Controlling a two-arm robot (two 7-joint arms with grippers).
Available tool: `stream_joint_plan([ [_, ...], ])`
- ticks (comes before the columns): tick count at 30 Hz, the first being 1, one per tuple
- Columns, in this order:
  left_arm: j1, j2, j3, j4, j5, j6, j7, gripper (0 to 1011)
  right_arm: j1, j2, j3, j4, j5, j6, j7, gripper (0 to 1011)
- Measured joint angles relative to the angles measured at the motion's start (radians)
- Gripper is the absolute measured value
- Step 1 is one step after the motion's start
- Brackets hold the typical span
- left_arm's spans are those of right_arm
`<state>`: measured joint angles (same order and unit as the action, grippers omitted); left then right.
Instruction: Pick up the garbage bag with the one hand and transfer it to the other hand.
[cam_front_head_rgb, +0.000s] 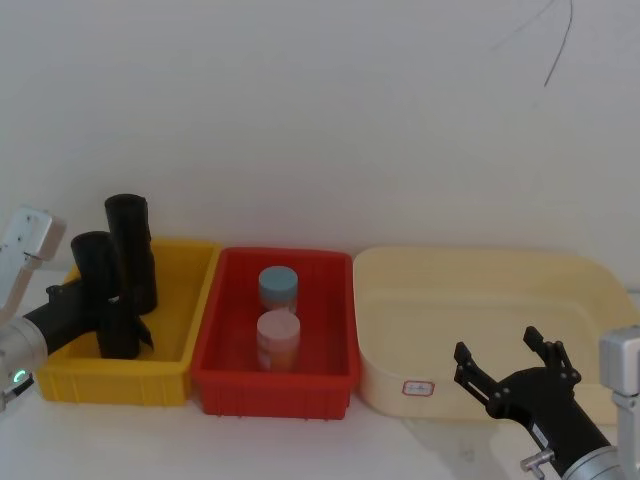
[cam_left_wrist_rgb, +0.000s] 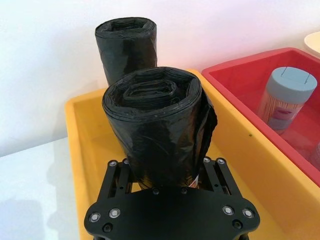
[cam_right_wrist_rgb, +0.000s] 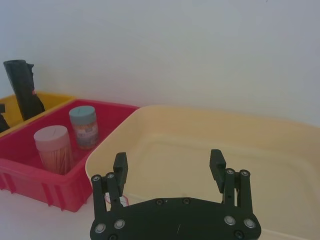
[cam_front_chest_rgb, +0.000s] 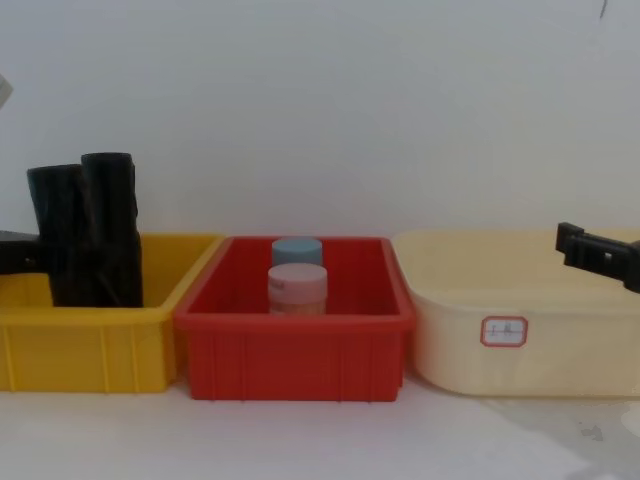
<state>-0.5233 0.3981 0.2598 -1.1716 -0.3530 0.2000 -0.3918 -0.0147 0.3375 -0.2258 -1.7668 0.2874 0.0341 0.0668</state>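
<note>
The garbage bag (cam_left_wrist_rgb: 155, 125), a glossy black roll, stands upright in the yellow bin (cam_front_head_rgb: 170, 375). A bit of red-and-white shows at its base. My left gripper (cam_front_head_rgb: 112, 305), on the arm with the green light, reaches into the bin from the left. It is closing on the roll's lower half, one finger on each side (cam_left_wrist_rgb: 167, 172). My right gripper (cam_front_head_rgb: 497, 347) hangs open and holds nothing, low at the front right before the cream tub (cam_right_wrist_rgb: 168, 159). In the chest view the garbage bag (cam_front_chest_rgb: 55, 235) rises above the bin wall.
A second black roll (cam_front_head_rgb: 130, 245) stands just behind the first one in the same bin. The red bin (cam_front_head_rgb: 215, 365) in the middle holds a blue-lidded jar (cam_front_head_rgb: 278, 285) and a pink-lidded jar (cam_front_head_rgb: 278, 335). The cream tub (cam_front_head_rgb: 400, 330) is on the right.
</note>
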Motion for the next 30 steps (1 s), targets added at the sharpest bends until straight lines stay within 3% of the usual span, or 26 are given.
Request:
stream_joint_plan([
  [9,-0.002,-0.001,0.0,0.003,0.0,-0.001,-0.001,513,0.013,0.004,-0.007,0.007,-0.01,0.002,0.009,1002],
  [17,-0.003,-0.001,0.0,0.003,0.0,-0.002,-0.002,475,0.072,0.016,-0.043,0.032,-0.047,0.017,0.051,1001],
  [27,-0.004,-0.001,0.0,0.005,0.0,-0.002,-0.002,463,0.198,0.02,-0.116,0.076,-0.099,0.067,0.141,1001],
  [30,-0.004,-0.001,0.0,0.005,0.0,-0.003,-0.002,463,0.259,0.014,-0.146,0.099,-0.111,0.091,0.185,1001],
])
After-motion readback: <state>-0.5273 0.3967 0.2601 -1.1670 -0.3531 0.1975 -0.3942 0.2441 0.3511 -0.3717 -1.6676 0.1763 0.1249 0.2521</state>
